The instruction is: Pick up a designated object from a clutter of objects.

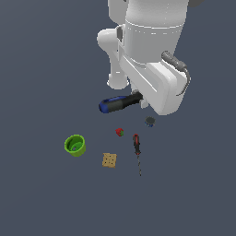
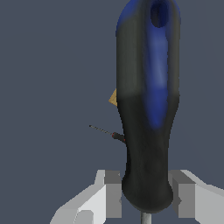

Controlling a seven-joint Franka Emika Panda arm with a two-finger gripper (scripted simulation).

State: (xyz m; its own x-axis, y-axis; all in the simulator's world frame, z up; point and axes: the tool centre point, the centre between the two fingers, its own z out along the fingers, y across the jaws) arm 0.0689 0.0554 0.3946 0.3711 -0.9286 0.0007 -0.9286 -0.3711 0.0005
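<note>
Between the fingers: in your wrist view the end effector [image 2: 145, 199] is clenched on the large screwdriver with the blue and black handle [image 2: 148, 105], one grey pad [image 2: 113, 194] on each side of the handle's narrow black end. The thin grey metal shaft only peeps out below the handle there.

Grip quality: you can judge it firm, since both pads meet the handle with no gap showing.

Height of the tool: in the exterior view the blue-handled screwdriver [image 1: 120, 103] lies roughly level under the white wrist, and it looks lifted clear of the dark grey worktop [image 1: 41, 69]. No shadow confirms this, so treat it as a judgement.

Done so far: you have the right tool picked out and gripped, and apparently raised.

Left to do: little by the look of it, perhaps only more lift and a steady hold.

Clutter below: the red-and-black-handled screwdriver [image 1: 136, 146] lies untouched, with the tan square cracker [image 1: 109, 160] just beside it toward the exterior view's left.

Farther pieces: the small red strawberry [image 1: 120, 132] and the dark round knob [image 1: 150, 121] sit nearer the arm, and the green cup [image 1: 75, 145] stands well apart at the exterior view's left.

Risk: a long handle held at one end may swing if you move fast.
</note>
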